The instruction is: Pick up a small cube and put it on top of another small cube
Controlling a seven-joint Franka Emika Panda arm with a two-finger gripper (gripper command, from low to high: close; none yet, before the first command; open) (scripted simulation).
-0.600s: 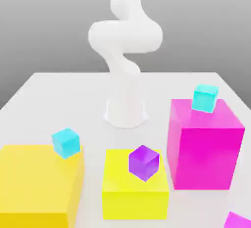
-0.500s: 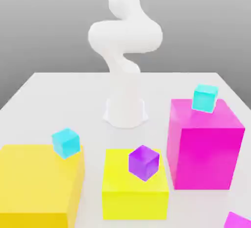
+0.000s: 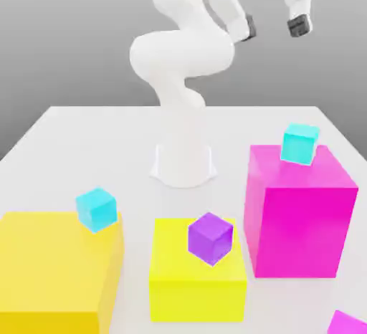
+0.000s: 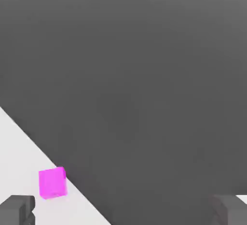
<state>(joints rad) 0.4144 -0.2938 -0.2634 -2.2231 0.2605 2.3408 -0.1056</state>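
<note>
- Since the earlier frame the gripper (image 3: 273,27) has swung into the exterior view, high above the table (image 3: 86,146), jaws spread and holding nothing
- Small magenta cube (image 3: 349,323) sits at the table's near corner, well below the gripper, cut off by the frame edge
- Purple cube (image 3: 211,238) rests on a yellow block (image 3: 197,282)
</note>
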